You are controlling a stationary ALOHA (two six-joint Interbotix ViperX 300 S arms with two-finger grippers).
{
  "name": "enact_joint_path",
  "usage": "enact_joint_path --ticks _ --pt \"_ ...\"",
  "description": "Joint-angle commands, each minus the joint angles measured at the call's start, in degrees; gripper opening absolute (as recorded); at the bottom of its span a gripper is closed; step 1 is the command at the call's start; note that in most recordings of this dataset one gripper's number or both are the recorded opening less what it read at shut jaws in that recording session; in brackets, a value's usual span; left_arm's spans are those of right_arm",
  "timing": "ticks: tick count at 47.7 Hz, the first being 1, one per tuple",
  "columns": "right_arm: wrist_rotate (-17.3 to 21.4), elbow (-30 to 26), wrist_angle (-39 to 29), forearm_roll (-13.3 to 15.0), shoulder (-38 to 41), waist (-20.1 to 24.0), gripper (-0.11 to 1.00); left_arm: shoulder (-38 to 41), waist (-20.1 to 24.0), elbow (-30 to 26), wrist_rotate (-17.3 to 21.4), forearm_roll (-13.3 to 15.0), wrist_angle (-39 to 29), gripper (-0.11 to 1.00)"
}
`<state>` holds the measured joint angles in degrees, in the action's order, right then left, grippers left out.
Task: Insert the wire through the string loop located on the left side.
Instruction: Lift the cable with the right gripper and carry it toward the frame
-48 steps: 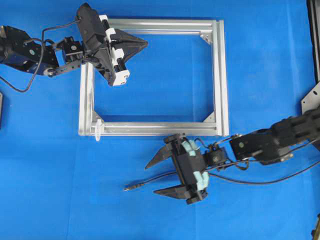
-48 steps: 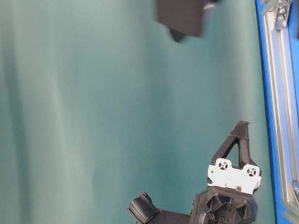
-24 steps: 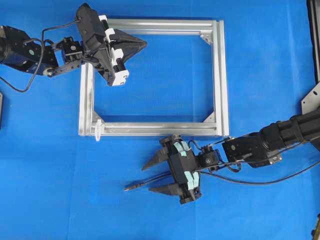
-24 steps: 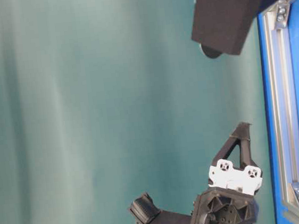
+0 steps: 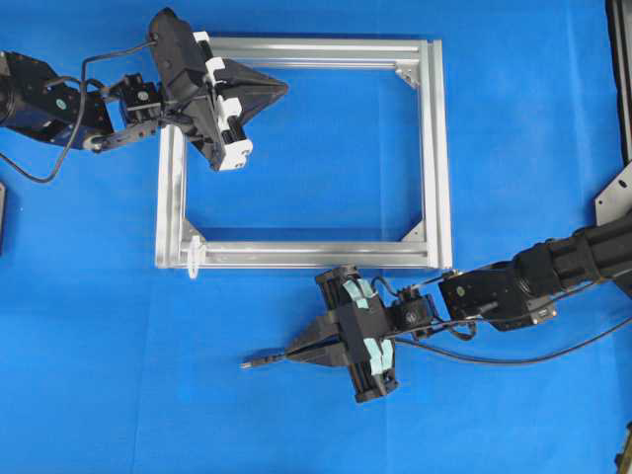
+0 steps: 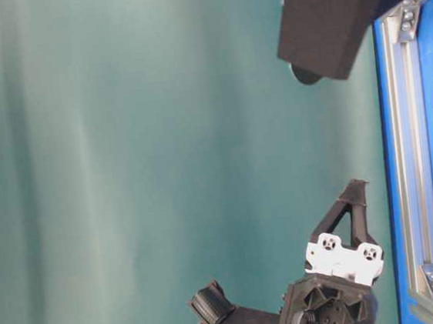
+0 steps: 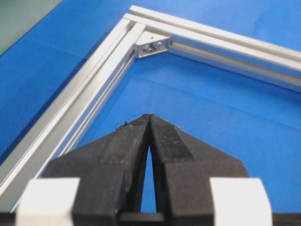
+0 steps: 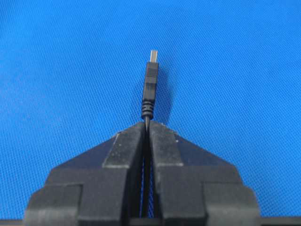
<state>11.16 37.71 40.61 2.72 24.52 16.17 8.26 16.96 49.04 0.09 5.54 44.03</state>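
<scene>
The wire [image 5: 269,360] is a thin black cable lying on the blue mat below the frame, its slim plug [image 8: 150,77] with a metallic tip pointing left. My right gripper [image 5: 293,353] is shut on the wire just behind the plug, which sticks out past my right gripper [image 8: 147,125]. The string loop [image 5: 194,256] is a small whitish ring at the lower left corner of the silver aluminium frame [image 5: 434,148], up and to the left of the plug. My left gripper [image 5: 283,87] is shut on nothing, hovering over the frame's upper left part; its fingertips [image 7: 149,117] meet.
A corner bracket [image 7: 153,43] sits in the frame corner ahead of the left gripper. The wire trails right under the right arm [image 5: 533,281]. A metal piece [image 5: 614,197] stands at the right edge. In the table-level view the left gripper [image 6: 352,188] hangs above the frame rail [image 6: 401,150].
The right gripper's jaws have gone from wide open around the wire to shut on it. The left gripper has stayed in place.
</scene>
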Motion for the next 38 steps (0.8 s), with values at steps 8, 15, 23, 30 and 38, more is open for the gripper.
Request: enact_joint_path --ticks 8,15,23,30,38 --pt "0.0 -0.6 -0.2 0.0 -2.9 0.1 0.0 -1.6 0.2 -0.4 0.1 -0.2 0.3 0.0" --pt "0.0 -0.6 -4.7 0.0 -6.9 0.1 0.0 -1.6 0.2 -0.4 0.0 -0.2 0.3 0.0" --pt "-0.1 -0.9 -11.1 0.0 -12.7 0.2 0.0 -1.6 0.1 -0.5 0.0 -0.2 0.3 0.0" --pt "-0.5 -0.8 -14.6 0.1 -17.1 0.2 0.0 -1.7 0.2 -0.4 0.0 -0.2 0.3 0.0" --pt "-0.6 -1.0 -15.5 0.1 -17.5 0.2 0.0 -1.7 0.1 -0.4 0.0 -0.2 0.3 0.0"
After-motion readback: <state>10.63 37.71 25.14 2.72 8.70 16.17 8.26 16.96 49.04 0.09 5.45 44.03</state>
